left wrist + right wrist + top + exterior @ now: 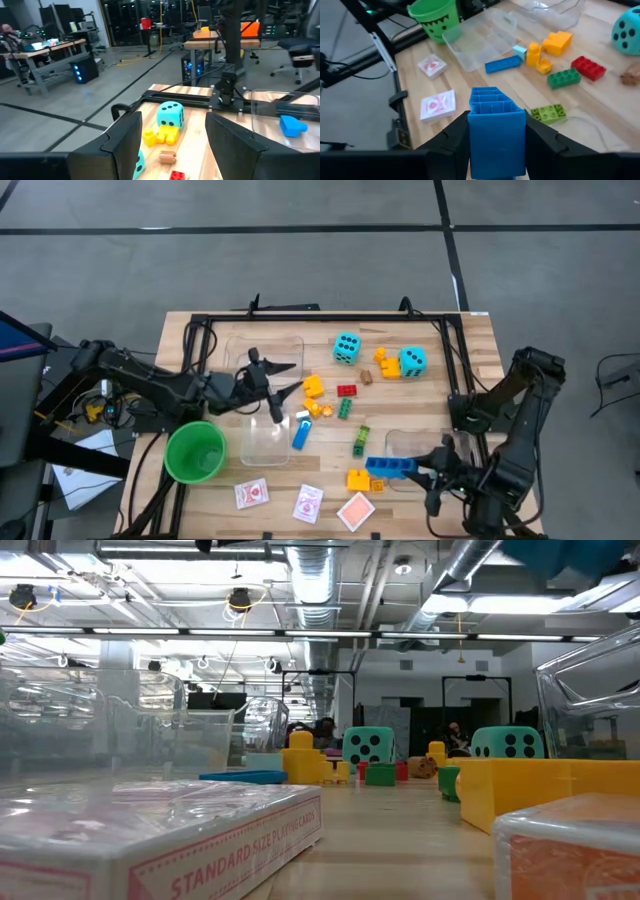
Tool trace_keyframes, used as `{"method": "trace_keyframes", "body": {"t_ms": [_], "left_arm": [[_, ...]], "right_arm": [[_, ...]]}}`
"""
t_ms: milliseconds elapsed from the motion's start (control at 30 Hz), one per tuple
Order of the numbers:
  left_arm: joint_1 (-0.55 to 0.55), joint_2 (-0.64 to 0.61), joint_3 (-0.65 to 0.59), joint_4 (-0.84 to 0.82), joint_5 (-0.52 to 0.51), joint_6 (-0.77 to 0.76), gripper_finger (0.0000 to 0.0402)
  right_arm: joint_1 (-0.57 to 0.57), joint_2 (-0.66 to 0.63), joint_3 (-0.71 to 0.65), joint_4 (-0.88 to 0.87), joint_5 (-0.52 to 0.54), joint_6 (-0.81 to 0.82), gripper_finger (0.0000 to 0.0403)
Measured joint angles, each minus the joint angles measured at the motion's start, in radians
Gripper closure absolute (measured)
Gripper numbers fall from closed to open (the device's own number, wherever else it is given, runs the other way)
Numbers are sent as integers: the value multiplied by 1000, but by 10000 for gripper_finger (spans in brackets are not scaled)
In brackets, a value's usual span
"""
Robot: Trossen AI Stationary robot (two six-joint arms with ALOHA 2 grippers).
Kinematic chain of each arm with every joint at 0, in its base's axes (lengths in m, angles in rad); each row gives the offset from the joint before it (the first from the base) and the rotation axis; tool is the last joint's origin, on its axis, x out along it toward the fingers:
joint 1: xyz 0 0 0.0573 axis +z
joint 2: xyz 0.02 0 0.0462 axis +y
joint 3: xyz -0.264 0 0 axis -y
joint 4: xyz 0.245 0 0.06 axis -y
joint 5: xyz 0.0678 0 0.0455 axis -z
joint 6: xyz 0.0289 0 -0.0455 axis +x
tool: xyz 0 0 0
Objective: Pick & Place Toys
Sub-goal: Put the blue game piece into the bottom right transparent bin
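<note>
Dark jointed arms, black end effectors (268, 380)

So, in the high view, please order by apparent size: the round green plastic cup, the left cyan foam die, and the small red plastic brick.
Largest to smallest, seen straight down from above:
1. Round green plastic cup
2. Left cyan foam die
3. Small red plastic brick
All three rest on the table, so nearness to the camera hardly affects this order.

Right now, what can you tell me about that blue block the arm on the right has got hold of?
The blue block is a long plastic building brick, hollow underneath with ribbed walls. The right gripper clamps it between its two dark fingers, lifted above the wooden table near its front right corner, over a clear bin.
</note>
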State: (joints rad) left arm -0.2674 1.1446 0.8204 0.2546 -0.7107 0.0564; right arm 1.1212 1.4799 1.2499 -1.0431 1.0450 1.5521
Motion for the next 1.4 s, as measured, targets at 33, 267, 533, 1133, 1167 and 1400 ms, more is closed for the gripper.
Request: {"method": "trace_keyframes", "body": {"t_ms": [33,267,533,1133,1167,1400], "left_arm": [[8,0,0,3,14,0,189],[44,0,0,24,147,-1,189],[44,0,0,17,162,-9,189],[-53,1,0,-13,164,-38,189],[-58,1,0,-13,164,-38,189],[-75,0,0,-14,162,-57,189]], "right_arm": [[9,0,0,0,20,6,269],[45,0,0,-36,78,69,270],[22,13,0,-224,-67,219,270],[71,13,0,-430,-321,468,269],[71,13,-1,-423,-333,469,269],[2,14,-41,-423,-514,575,269]]}}
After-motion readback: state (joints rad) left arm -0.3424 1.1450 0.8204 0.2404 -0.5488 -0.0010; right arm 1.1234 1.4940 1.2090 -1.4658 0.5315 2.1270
